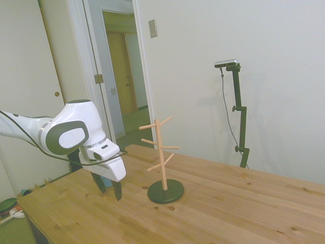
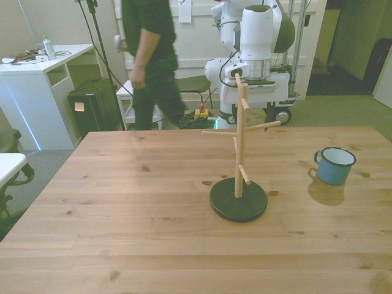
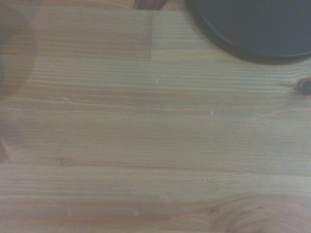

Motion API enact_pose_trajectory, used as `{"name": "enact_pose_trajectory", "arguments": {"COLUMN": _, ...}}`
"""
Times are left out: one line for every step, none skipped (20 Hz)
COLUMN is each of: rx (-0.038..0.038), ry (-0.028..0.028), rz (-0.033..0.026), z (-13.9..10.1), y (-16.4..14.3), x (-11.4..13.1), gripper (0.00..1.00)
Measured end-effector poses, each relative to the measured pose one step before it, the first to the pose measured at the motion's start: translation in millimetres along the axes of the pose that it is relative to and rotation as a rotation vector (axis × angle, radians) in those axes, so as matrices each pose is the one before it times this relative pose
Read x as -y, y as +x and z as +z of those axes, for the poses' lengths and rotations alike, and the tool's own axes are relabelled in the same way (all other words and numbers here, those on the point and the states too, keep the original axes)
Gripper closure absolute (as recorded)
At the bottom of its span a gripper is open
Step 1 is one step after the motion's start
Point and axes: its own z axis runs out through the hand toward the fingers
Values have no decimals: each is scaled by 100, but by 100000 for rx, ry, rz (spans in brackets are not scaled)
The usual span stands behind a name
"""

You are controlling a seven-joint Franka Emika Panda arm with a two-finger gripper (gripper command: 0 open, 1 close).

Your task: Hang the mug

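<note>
Nearest the front camera is bare pine board, the table (image 2: 122,233) running wide with knots and plank seams. Toward its middle stands the wooden peg stand (image 2: 238,153), upright on a dark round base (image 2: 238,203), pegs angled out on several sides. The mug (image 2: 334,165) sits upright on the table toward the front view's right edge, well apart from the stand, its handle turned toward the stand. Nothing lies between mug and stand.

In the side view the gripper (image 1: 108,189) hangs just above the table near the edge where the arm comes in, beside the stand's base but clear of it; its two dark fingers (image 1: 117,190) point down with a moderate gap and the mug showing between them. The wrist view shows blurred wood grain and an arc of the dark base.

Behind the table a person (image 2: 150,61) in dark clothes walks past a white desk (image 2: 43,79). The side view shows pale walls and an open doorway (image 1: 124,76).
</note>
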Motion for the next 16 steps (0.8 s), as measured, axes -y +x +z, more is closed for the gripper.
{"name": "enact_pose_trajectory", "arguments": {"rx": 182, "ry": -8, "rz": 139, "z": 55, "y": 42, "x": -10, "gripper": 0}}
{"name": "enact_pose_trajectory", "arguments": {"rx": 574, "ry": 283, "rz": 751, "z": 49, "y": 156, "x": -172, "gripper": 0}}
{"name": "enact_pose_trajectory", "arguments": {"rx": -66, "ry": -178, "rz": -984, "z": 18, "y": -335, "x": 252, "gripper": 0}}
{"name": "enact_pose_trajectory", "arguments": {"rx": -467, "ry": -286, "rz": -1771, "z": -42, "y": -897, "x": 706, "gripper": 0}}
{"name": "enact_pose_trajectory", "arguments": {"rx": -900, "ry": -289, "rz": -1557, "z": -202, "y": -1250, "x": 1001, "gripper": 0}}
{"name": "enact_pose_trajectory", "arguments": {"rx": -1426, "ry": -231, "rz": -1851, "z": -447, "y": -1509, "x": 1112, "gripper": 0}}
{"name": "enact_pose_trajectory", "arguments": {"rx": -1704, "ry": -126, "rz": -1500, "z": -519, "y": -1395, "x": 1006, "gripper": 0}}
{"name": "enact_pose_trajectory", "arguments": {"rx": -1721, "ry": 3, "rz": -1131, "z": -640, "y": -1266, "x": 799, "gripper": 0}}
{"name": "enact_pose_trajectory", "arguments": {"rx": -1251, "ry": -211, "rz": -1166, "z": -597, "y": -1032, "x": 506, "gripper": 0}}
{"name": "enact_pose_trajectory", "arguments": {"rx": -1162, "ry": -297, "rz": -1250, "z": -475, "y": -820, "x": 287, "gripper": 0}}
{"name": "enact_pose_trajectory", "arguments": {"rx": -1143, "ry": -487, "rz": -1592, "z": -419, "y": -714, "x": 77, "gripper": 0}}
{"name": "enact_pose_trajectory", "arguments": {"rx": -1308, "ry": -388, "rz": -1643, "z": -319, "y": -530, "x": 71, "gripper": 0}}
{"name": "enact_pose_trajectory", "arguments": {"rx": -1097, "ry": -122, "rz": -1560, "z": -329, "y": -510, "x": 215, "gripper": 0}}
{"name": "enact_pose_trajectory", "arguments": {"rx": -1051, "ry": -231, "rz": -1424, "z": -212, "y": -427, "x": 317, "gripper": 0}}
{"name": "enact_pose_trajectory", "arguments": {"rx": -778, "ry": -307, "rz": -983, "z": -131, "y": -470, "x": 440, "gripper": 0}}
{"name": "enact_pose_trajectory", "arguments": {"rx": -618, "ry": -199, "rz": -836, "z": -116, "y": -454, "x": 503, "gripper": 0}}
